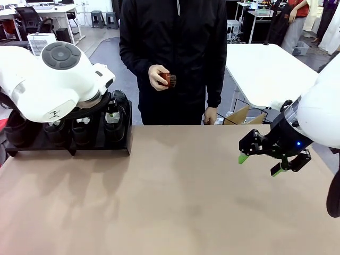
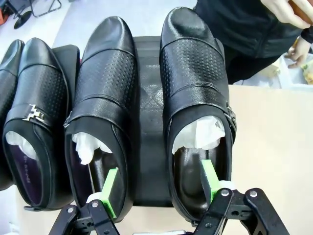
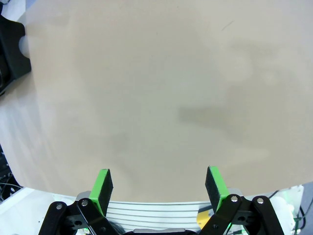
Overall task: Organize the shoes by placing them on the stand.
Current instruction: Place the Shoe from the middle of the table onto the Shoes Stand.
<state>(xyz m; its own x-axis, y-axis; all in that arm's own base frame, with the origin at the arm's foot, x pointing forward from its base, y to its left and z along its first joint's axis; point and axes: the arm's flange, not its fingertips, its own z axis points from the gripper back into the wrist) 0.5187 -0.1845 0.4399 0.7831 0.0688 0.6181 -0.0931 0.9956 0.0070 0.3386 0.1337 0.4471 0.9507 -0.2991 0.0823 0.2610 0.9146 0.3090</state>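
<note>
Overhead, the left gripper point(image 2: 159, 183) hangs with its two green pads spread, one pad point(image 2: 110, 188) dipping into the heel opening of one black shoe point(image 2: 102, 103), the other pad point(image 2: 209, 177) into the neighbouring shoe point(image 2: 195, 93); neither shoe is clamped. Beside them sits a third shoe point(image 2: 34, 122) with a metal buckle, and the edge of a fourth point(image 2: 7, 73) beyond it, all side by side on the black stand point(image 2: 146, 117) at the table's far left. Away to the right, the right gripper point(image 1: 260, 163) hovers above the bare tan table point(image 1: 175, 202), fingers apart, holding nothing. Across the table, a person's hand point(image 1: 158, 77) holds a small reddish-brown brush point(image 1: 170, 80).
</note>
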